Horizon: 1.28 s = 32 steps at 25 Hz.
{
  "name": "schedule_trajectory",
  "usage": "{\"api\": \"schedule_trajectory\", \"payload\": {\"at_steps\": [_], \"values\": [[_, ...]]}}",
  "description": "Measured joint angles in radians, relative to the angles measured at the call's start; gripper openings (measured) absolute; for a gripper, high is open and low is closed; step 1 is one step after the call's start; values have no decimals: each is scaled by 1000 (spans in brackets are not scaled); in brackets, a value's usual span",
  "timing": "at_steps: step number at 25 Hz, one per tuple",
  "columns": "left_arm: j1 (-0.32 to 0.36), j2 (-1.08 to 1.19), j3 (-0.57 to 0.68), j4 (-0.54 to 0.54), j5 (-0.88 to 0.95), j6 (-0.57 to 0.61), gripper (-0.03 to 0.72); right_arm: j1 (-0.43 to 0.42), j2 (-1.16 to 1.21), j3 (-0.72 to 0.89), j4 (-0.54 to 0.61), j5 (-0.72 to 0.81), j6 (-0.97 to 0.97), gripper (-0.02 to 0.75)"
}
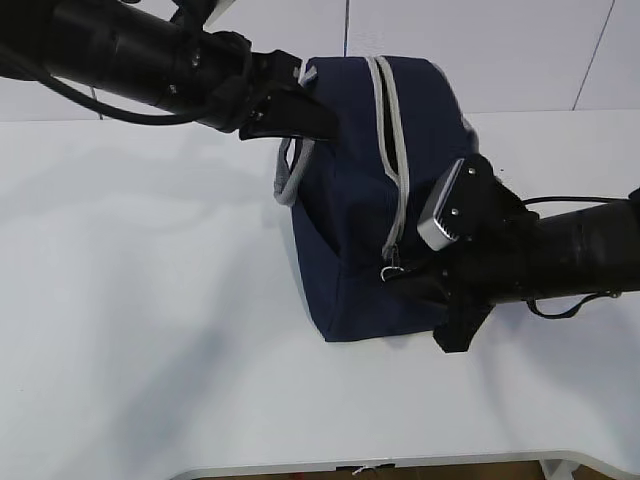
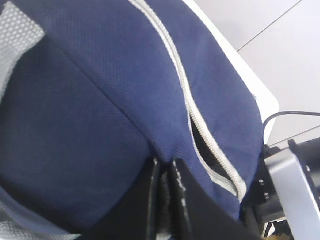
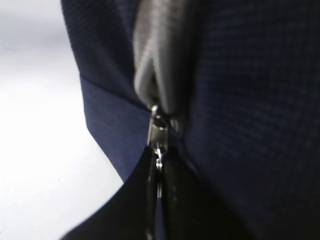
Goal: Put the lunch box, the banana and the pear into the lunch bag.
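Note:
The navy lunch bag [image 1: 350, 200] stands in the middle of the table, its grey zipper [image 1: 398, 150] running over the top and down the near side. A short gap shows in the zipper [image 2: 200, 145]. My left gripper [image 1: 322, 122] is at the bag's upper left edge, shut on a fold of the bag's fabric [image 2: 165, 164]. At the zipper's lower end my right gripper [image 1: 402, 272] is shut on the metal zipper pull [image 3: 157, 132]. The lunch box, the banana and the pear are out of view.
A grey webbing handle [image 1: 287, 175] hangs off the bag's left side. The white table [image 1: 130, 300] stretches to the left and front of the bag; its front edge runs along the bottom. A cable trails by the right arm [image 1: 560, 255].

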Motion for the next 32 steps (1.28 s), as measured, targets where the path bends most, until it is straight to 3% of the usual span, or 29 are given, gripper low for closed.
{"api": "schedule_trajectory", "payload": {"at_steps": [7, 17, 23, 25, 29, 32], "values": [[0, 0, 0, 0, -4, 0, -2, 0, -32, 0, -247, -17, 255, 18], [0, 0, 0, -2, -4, 0, -2, 0, -100, 0, -377, -17, 446, 18], [0, 0, 0, -2, -4, 0, 11, 0, -115, 0, -395, 8, 514, 18], [0, 0, 0, -2, -4, 0, 75, 0, -116, 0, -396, 17, 523, 18], [0, 0, 0, -2, 5, 0, 347, 0, -121, 0, -406, 20, 543, 18], [0, 0, 0, -2, 17, 2, 450, 0, -132, 0, -445, 24, 570, 18]]}}
